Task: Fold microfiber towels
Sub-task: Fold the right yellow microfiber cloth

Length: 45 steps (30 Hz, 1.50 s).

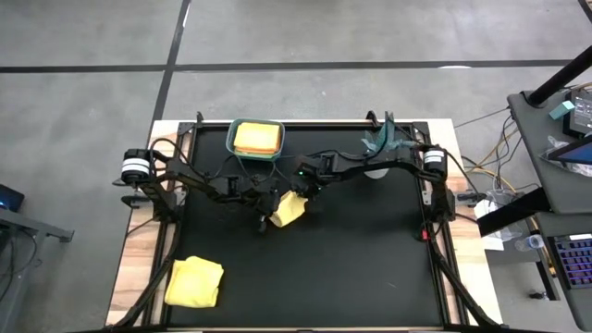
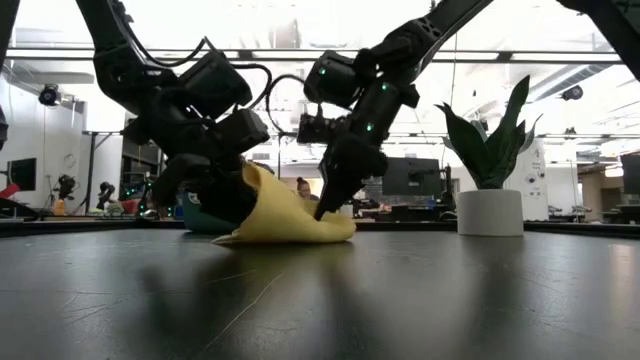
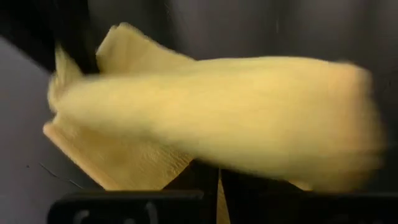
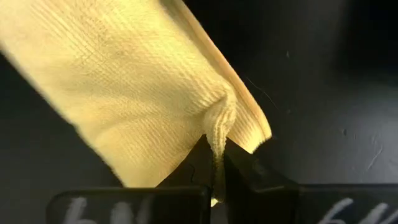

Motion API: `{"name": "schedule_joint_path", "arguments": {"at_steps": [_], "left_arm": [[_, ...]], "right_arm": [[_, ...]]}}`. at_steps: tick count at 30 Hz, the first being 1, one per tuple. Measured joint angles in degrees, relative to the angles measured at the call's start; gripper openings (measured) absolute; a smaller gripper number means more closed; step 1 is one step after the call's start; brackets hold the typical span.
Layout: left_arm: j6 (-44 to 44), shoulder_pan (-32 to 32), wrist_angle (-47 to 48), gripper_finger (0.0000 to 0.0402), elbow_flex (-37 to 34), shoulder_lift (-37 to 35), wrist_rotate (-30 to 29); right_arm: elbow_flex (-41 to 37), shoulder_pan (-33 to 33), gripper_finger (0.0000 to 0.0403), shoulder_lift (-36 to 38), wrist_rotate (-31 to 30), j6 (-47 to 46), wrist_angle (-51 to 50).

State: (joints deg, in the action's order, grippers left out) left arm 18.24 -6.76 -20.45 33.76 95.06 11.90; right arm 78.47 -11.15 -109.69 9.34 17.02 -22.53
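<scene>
Two grippers meet at the table's middle, each closed on the same yellow towel point(image 1: 289, 209): the left gripper point(image 1: 265, 205) pinches one edge, though blur smears the cloth in its wrist view, and the right gripper point(image 4: 215, 163) clamps a puckered fold of ribbed weave. Another yellow towel point(image 1: 194, 281) lies rumpled near the front-left corner, and a folded yellow towel point(image 1: 256, 138) sits in the teal bin point(image 1: 233, 128).

The high camera is looking straight down on the whole black table point(image 1: 370, 259); the low one is sitting at tabletop level, facing across into the room; both wrist cameras are pressing close on the yellow towel point(image 1: 289, 209), which all four views are sharing.
</scene>
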Motion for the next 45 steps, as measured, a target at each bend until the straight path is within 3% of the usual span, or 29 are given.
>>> {"name": "schedule_joint_path", "arguments": {"at_steps": [10, 14, 22, 28, 32, 36, 45], "left_arm": [[-1.5, 0.0, 0.1, 0.0000, -0.1, -0.2, 0.0], [-3.0, 0.0, 4.8, 0.0007, -0.3, -3.1, -1.7], [-2.5, 0.1, 18.8, 0.0116, -0.3, -14.2, -9.6], [-2.5, 0.6, 30.7, 0.0173, -0.2, -25.5, -10.5], [-2.6, 1.9, 27.6, 0.0162, -1.6, -31.8, -10.5], [-4.3, 2.5, 24.9, 0.0135, -3.2, -33.2, -10.5], [-7.9, 2.4, 17.3, 0.0080, -11.1, -25.2, -15.8]], "right_arm": [[1.7, 0.1, 0.0009, -3.5, -1.9, 0.9, 1.5], [1.8, 0.1, 0.0020, -3.5, -1.9, 0.3, 1.6], [2.3, 0.0, 0.0078, -3.5, -2.0, -2.0, 1.9], [4.8, 0.0, 0.0101, -3.5, -2.0, -2.6, 1.8], [6.2, 0.0, 0.0103, -3.5, -2.1, -2.5, 2.0], [7.0, 0.0, 0.0087, -3.5, -2.1, -2.5, 2.9], [7.2, 0.0, 0.0022, -3.5, -2.0, -0.9, 4.3]]}}
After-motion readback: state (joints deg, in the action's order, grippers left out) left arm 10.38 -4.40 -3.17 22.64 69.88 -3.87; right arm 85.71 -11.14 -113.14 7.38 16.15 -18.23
